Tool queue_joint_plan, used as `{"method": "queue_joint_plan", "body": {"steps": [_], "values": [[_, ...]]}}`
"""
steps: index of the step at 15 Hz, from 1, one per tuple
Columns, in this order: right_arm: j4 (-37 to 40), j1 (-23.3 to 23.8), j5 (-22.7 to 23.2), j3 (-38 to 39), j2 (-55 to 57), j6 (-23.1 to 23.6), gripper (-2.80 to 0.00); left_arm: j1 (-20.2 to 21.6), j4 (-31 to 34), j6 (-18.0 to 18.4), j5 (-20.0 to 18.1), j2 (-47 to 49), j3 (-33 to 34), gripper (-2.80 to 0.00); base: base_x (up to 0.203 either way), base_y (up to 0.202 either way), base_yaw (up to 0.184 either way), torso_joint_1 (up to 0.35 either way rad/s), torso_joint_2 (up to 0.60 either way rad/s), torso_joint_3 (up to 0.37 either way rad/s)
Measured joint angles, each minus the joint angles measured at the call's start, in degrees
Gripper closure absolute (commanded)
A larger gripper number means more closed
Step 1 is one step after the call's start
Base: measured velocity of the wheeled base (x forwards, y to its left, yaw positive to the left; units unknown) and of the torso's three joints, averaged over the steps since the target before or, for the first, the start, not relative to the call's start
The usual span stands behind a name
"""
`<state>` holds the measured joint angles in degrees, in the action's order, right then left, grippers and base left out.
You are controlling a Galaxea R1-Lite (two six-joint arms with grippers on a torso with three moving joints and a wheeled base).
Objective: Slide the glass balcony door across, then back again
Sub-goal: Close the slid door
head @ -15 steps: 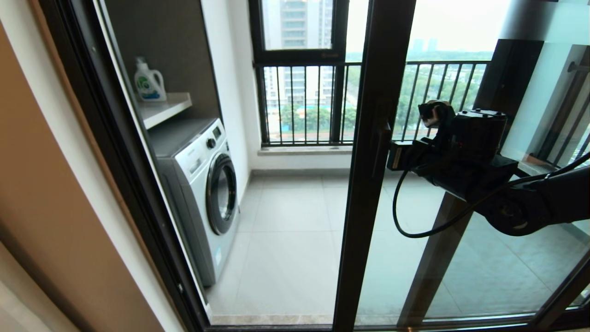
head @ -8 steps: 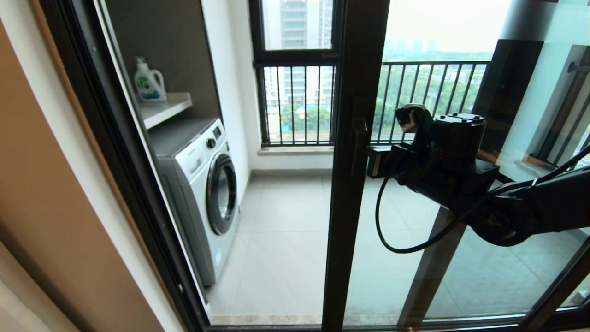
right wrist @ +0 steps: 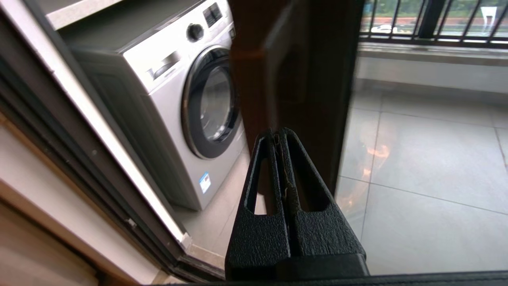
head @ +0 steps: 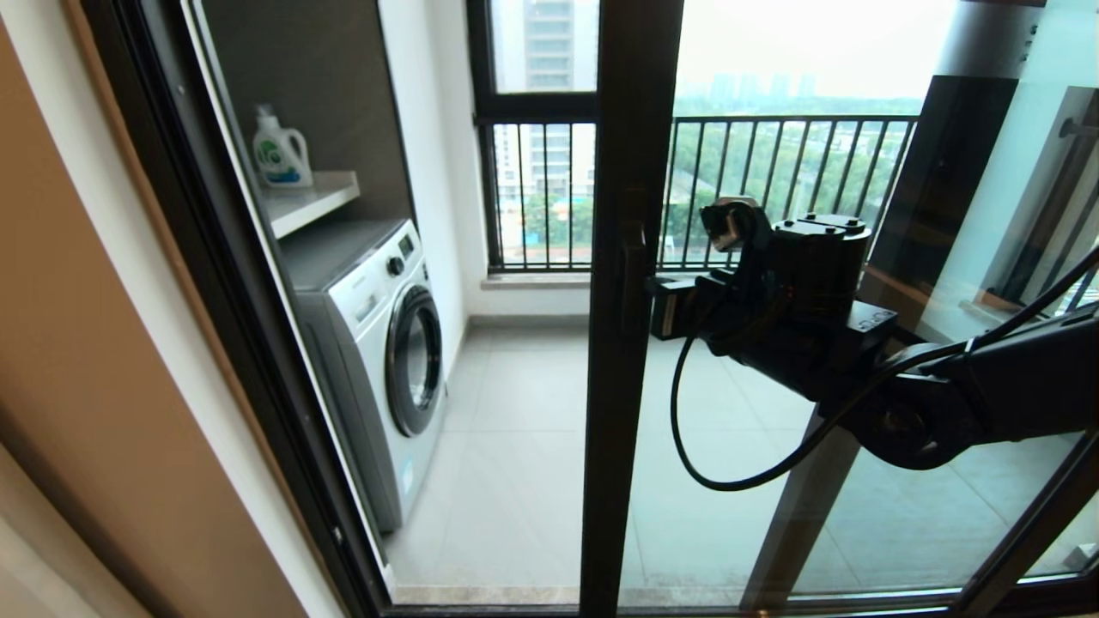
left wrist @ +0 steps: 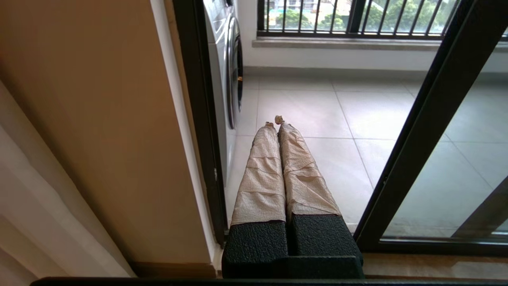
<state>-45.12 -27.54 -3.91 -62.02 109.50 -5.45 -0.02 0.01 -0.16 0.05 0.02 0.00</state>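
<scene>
The glass balcony door (head: 622,343) stands part-way across the opening, its dark brown stile roughly in the middle of the head view. A gap is open between that stile and the left door frame (head: 215,283), and through it I can see the washing machine (head: 378,343) and the detergent bottle (head: 279,150) on the shelf above it.

The right pincer (head: 665,305) is up at handle height, its tip against the stile just beside the dark bar handle (head: 634,275). In the right wrist view its fingers (right wrist: 291,178) are pressed together with nothing between them, so it looks to be pushing the door with a closed tip, not gripping the bar.

The left pincer (left wrist: 276,123) hangs low near the left door frame, its paper-wrapped fingers closed on nothing, seemingly idle.

My reading is that the task is mid-stroke. The door is neither fully open nor fully shut, and I can tell from the earlier head views that it is sliding shut. At the least, this stroke has to run to its end.
</scene>
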Motion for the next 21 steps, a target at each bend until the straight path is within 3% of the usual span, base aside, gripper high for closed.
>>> {"method": "queue_joint_plan", "body": {"steps": [6, 12, 21], "values": [[-0.2, 2.2, 0.0, 1.5, -4.8, -0.1, 0.00, 0.0, 0.0, 0.0, 0.0, 0.0, 0.0, 0.00, 0.000, 0.000, 0.000, 0.000, 0.00, 0.000], [-0.2, 4.0, -0.1, -0.4, -2.0, -0.1, 0.00, 0.0, 0.0, 0.0, 0.0, 0.0, 0.0, 0.00, 0.000, 0.000, 0.000, 0.000, 0.00, 0.000], [-0.2, 1.2, -0.3, -3.2, 3.3, -0.1, 0.00, 0.0, 0.0, 0.0, 0.0, 0.0, 0.0, 0.00, 0.000, 0.000, 0.000, 0.000, 0.00, 0.000]]}}
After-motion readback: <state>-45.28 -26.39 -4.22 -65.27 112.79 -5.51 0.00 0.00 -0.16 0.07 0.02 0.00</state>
